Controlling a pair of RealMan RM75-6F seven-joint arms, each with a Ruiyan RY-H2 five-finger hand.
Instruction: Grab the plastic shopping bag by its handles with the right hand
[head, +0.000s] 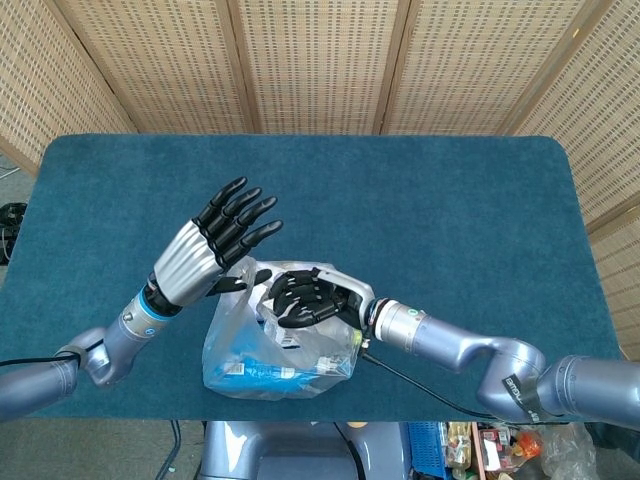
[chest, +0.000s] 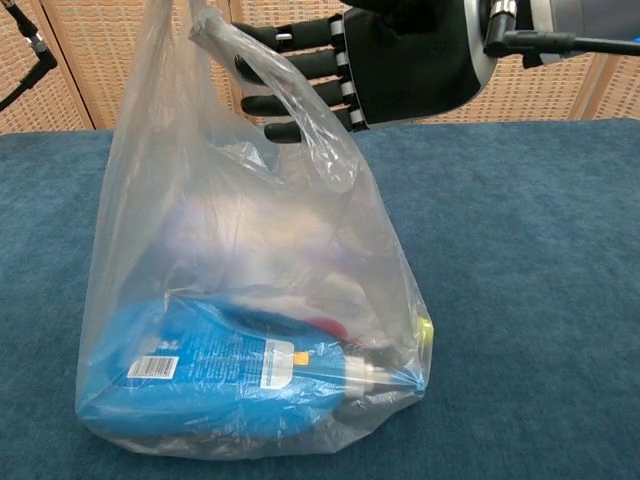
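A clear plastic shopping bag (chest: 250, 250) stands on the blue table (head: 450, 200) near its front edge, with a blue bottle (chest: 200, 365) lying inside. My right hand (chest: 400, 55) is at the bag's mouth with its fingers (chest: 290, 70) stretched out through the loop of the right handle (chest: 310, 120), not curled around it. In the head view that hand (head: 305, 298) lies over the bag (head: 275, 350). My left hand (head: 215, 245) is raised beside the bag with fingers spread, its thumb at the left handle (chest: 150, 60), which runs taut out of the top of the chest view. The grip there is hidden.
Woven folding screens (head: 320, 60) stand behind the table. A thin black cable (head: 420, 385) hangs under my right forearm near the table's front edge. Bare blue table surface lies to the right of and behind the bag.
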